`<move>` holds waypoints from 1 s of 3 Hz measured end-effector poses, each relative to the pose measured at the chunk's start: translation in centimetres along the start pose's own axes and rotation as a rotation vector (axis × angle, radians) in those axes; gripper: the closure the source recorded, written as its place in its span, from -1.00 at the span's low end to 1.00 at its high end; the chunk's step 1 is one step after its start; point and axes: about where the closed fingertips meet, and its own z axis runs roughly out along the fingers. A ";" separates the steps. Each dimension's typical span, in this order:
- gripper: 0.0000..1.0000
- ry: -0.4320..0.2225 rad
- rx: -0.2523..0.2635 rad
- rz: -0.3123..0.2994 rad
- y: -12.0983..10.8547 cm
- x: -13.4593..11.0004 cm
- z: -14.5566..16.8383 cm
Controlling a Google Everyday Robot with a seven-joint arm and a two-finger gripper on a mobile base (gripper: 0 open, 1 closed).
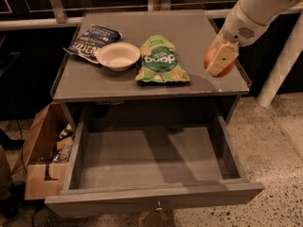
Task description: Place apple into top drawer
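Observation:
My gripper (220,60) is shut on the red-orange apple (209,60) and holds it in the air over the right edge of the grey cabinet top (189,27). The cream fingers (221,58) cover most of the apple; only its red sides show. The top drawer (151,157) is pulled wide open below and in front, with a bare flat bottom and a small metal pull (158,205) on its front. The apple is above the cabinet top, behind the drawer's right rear corner.
On the cabinet top lie a green snack bag (160,60), a white bowl (118,56) and a dark blue chip bag (92,40). An open cardboard box (42,155) with clutter stands on the floor left of the drawer. A white post (279,65) rises at the right.

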 end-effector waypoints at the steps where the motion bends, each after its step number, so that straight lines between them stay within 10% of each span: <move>1: 1.00 -0.013 0.004 0.022 2.9 1.4 -0.6; 3: 1.00 -0.004 -0.057 0.058 7.1 3.8 1.3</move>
